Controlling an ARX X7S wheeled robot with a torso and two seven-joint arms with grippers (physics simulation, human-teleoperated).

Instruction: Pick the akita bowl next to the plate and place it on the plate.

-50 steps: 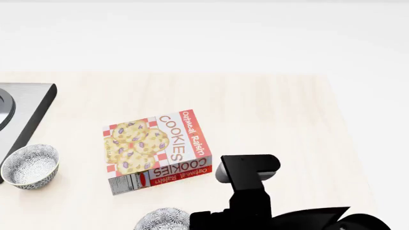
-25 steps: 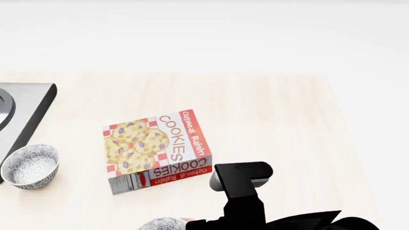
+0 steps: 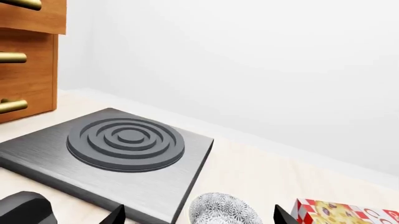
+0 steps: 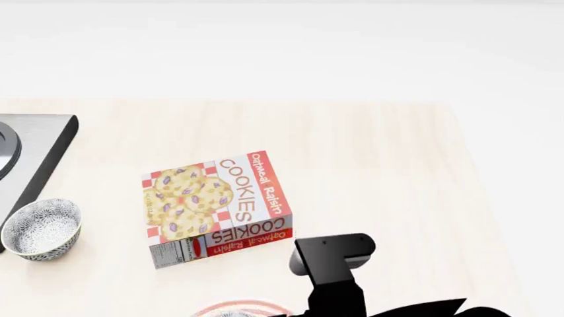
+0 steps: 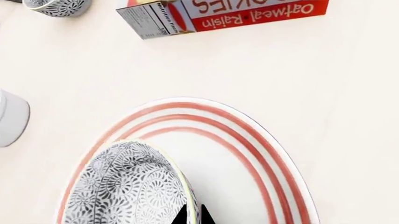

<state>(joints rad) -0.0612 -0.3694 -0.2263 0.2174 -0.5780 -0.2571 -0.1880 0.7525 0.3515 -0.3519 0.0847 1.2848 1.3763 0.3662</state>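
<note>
Bowl first: the akita bowl [image 5: 128, 184] is seen in the right wrist view right up against the right gripper [image 5: 192, 217], with the dark fingertips meeting on its rim, so it's pinched there. It's tilted, patterned inside showing, and is placed over the plate [image 5: 262, 154], inside the red rings; whether it's touching the plate can't be told. Just ahead of the gripper, past the plate's rim, the cookie box [image 4: 216, 207] is laid flat. A second patterned bowl [image 4: 41, 228] is parked well off to the side, beside the stove burner plate [image 3: 118, 144]. A white cup [image 5: 11, 117] is glimpsed near the plate's edge. Only bits of the left gripper [image 3: 196, 217] are visible, fingertips spread apart, with that second bowl between them and beyond.
</note>
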